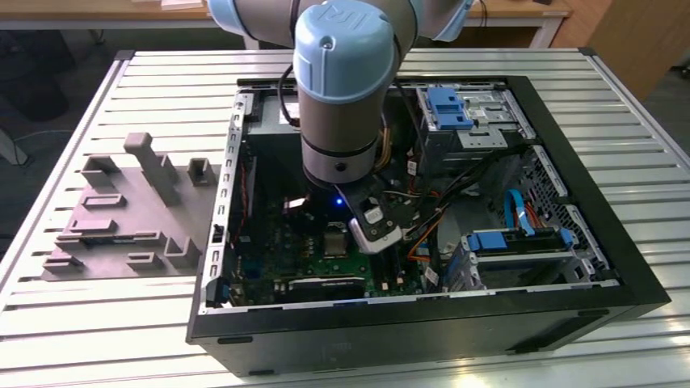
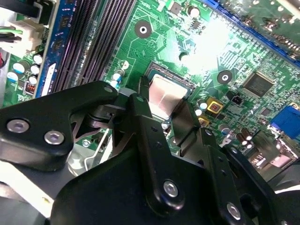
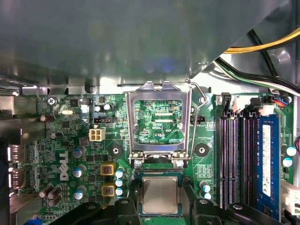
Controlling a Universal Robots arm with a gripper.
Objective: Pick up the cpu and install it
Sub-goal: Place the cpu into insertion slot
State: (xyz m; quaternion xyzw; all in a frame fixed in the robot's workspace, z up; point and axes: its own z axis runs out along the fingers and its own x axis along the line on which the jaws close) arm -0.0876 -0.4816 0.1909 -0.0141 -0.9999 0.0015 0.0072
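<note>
In the first wrist view the cpu point(image 3: 160, 194), a small square chip with a pale metal top, lies flat at the socket on the green motherboard point(image 3: 70, 140). My gripper point(image 3: 160, 191) is shut on the cpu, with a dark finger against each of two opposite edges. The second wrist view shows the cpu point(image 2: 167, 93) between the black fingers point(image 2: 143, 105) of the gripper point(image 2: 165, 101). The socket's silver load frame point(image 3: 130, 126) stands flipped open beside the chip, and its wire lever point(image 3: 197, 117) is raised. In the exterior view my gripper point(image 1: 342, 236) reaches down into the open computer case.
Black memory slots point(image 3: 234, 159) run beside the socket. Yellow and black cables point(image 3: 262, 47) hang over the board's edge. The black case wall point(image 1: 603, 250) surrounds the work, with blue-tabbed drive bays point(image 1: 448, 105) inside it. A grey parts fixture point(image 1: 119, 210) sits on the slatted table at the exterior view's left.
</note>
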